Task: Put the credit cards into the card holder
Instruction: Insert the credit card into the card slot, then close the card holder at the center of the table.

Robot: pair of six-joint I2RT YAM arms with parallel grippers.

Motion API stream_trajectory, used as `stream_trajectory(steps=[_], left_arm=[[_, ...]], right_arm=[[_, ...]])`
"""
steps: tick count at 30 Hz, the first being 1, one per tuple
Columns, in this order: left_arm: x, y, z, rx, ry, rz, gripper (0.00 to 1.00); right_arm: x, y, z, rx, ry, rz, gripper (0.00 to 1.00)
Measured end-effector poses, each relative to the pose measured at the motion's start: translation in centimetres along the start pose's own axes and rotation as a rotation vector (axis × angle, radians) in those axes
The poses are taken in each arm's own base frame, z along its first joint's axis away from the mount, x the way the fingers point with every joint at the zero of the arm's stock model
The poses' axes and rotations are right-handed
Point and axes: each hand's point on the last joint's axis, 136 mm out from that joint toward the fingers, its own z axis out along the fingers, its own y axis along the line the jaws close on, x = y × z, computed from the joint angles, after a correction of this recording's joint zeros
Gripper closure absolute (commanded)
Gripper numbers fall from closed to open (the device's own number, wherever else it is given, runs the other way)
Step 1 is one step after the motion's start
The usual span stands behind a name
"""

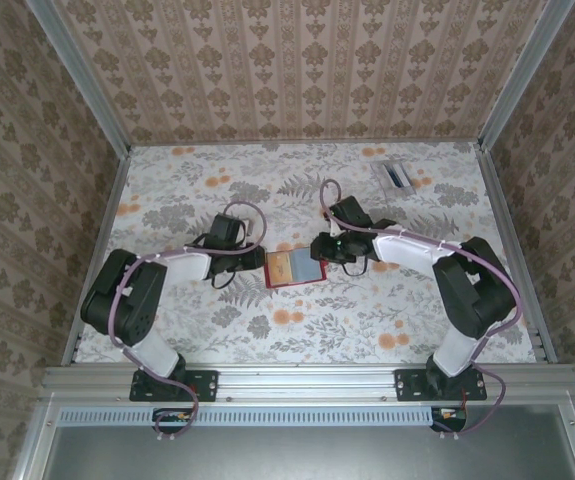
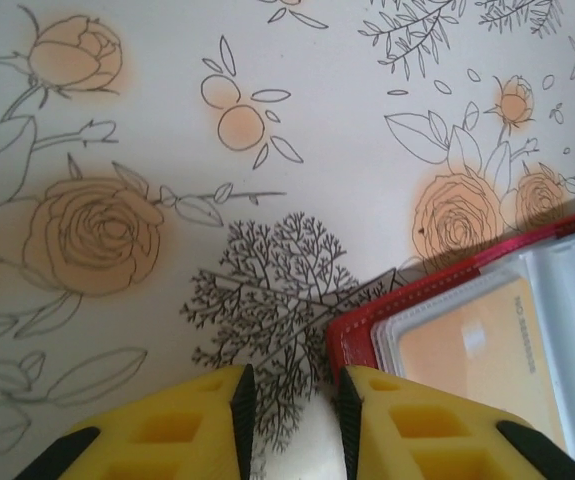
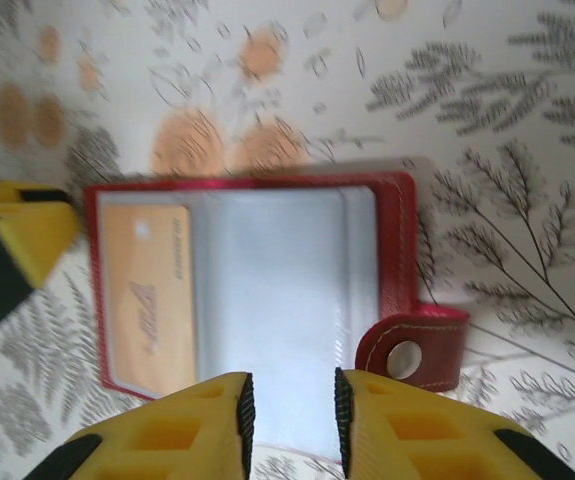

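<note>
Left arm (image 1: 132,300), right arm (image 1: 472,290): black joints, white link shells, purple cables (image 1: 257,208). Fingers (image 2: 167,430) yellow, black-edged, square recesses.

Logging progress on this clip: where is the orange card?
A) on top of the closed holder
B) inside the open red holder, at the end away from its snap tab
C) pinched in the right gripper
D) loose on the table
B: the orange card lies inside the open card holder, at the end opposite the snap tab.

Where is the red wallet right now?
From above, the red wallet lies open near the middle of the flowery table, right between the left hand and the right hand.
</note>
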Motion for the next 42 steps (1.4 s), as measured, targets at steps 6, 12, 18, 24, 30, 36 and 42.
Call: stream_trajectory(steps=[6,12,18,24,30,36,42], left_arm=[[-0.9,-0.7,-1.7,0.015,-0.055,0.037,0.58],[-0.5,-1.7,-3.0,0.043,-0.072,0.035,0.52],[2.0,-2.4,-4.5,0.071,-0.022,0.03,0.45],[3.4,-2.9,-4.4,0.084,0.034,0.036,0.43],[5.0,-2.2,-2.7,0.075,0.116,0.014,0.48],[4.5,-3.1,-1.0,0.12,0.151,-0.023,0.49],[3.7,-4.1,-0.3,0.182,0.142,-0.06,0.48]], right_arm=[[1.3,-1.1,0.2,0.064,0.056,-0.048,0.59],[1.6,-2.4,0.0,0.137,0.064,-0.081,0.52],[1.6,-4.0,-0.4,0.231,0.061,-0.112,0.52],[0.5,-4.2,-0.8,0.265,0.026,-0.122,0.55],[-0.2,-4.1,-1.1,0.273,0.012,-0.148,0.74],[-0.5,-3.9,-0.5,0.254,0.021,-0.155,0.88],[0.1,-3.2,0.9,0.181,0.06,-0.14,0.96]])
